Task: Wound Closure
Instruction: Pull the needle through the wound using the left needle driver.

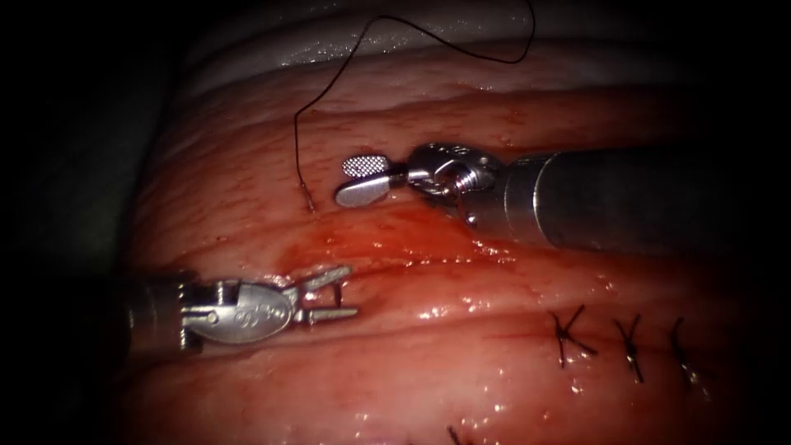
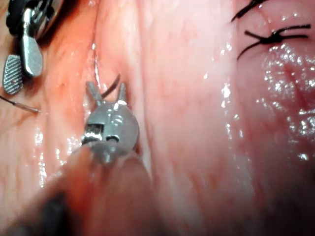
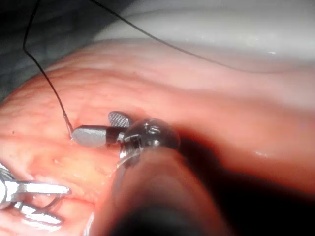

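The right gripper (image 1: 346, 183) is reaching in from the right of the frame with its two flat, waffle-faced steel jaws spread wide and holding nothing; in the right wrist view the same gripper (image 3: 96, 126) is hanging just beside the spot where the thread (image 3: 44, 73) meets the tissue.

The left gripper (image 1: 348, 292) is lying at lower left, its slim jaws parted too. A short dark curved piece, seemingly the needle (image 2: 114, 83), is rising from the cut (image 1: 428, 284) between them. I cannot tell whether either jaw is touching it.

The needle's pale tail (image 1: 307, 198) is sticking out of the tissue (image 1: 461, 387) above the cut, left of centre, so the middle of its curve is sitting buried. From that tail the thin black thread (image 1: 445, 41) is climbing and looping loosely across the top of the frame, over the pale fatty rim.

The tissue is glistening, pink and ridged, with red fluid (image 1: 387, 239) pooling between the two grippers. Three black knotted stitches (image 1: 630, 346) are sitting below the cut at lower right, well apart from both grippers, and open tissue is lying between the left gripper and the nearest stitch. The knots (image 2: 275, 37) are bristling with short stiff ends.
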Tool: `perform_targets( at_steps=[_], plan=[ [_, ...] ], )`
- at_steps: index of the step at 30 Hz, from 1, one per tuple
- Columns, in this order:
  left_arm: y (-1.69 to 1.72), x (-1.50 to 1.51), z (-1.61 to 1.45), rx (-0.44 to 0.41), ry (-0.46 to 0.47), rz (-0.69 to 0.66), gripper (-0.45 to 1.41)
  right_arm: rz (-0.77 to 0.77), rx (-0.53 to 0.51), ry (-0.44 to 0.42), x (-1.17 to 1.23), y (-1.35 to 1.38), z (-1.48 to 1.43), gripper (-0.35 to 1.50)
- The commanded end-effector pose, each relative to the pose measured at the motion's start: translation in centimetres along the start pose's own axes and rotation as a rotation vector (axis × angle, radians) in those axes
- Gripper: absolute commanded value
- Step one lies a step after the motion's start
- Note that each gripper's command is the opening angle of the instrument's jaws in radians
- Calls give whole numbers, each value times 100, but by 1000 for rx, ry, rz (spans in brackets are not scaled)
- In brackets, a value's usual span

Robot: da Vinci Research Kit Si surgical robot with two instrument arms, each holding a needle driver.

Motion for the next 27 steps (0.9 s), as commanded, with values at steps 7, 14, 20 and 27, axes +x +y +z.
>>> perform_targets(
  at_steps=[7, 14, 20, 27],
  plan=[
    [-12, -2, -1, -33, 39, -186, -45, 0, -7, 8, -1, 4, 5, 49],
    [-11, 18, -14, -178, 153, -464, -45, -5, -6, 7, -5, 5, 4, 51],
    [-20, 47, -30, -372, 238, -729, -45, -9, -7, -3, -7, 9, 1, 64],
    [-38, 84, -60, -562, 357, -929, -45, 53, -2, -35, -20, 10, -14, 31]
  ],
)
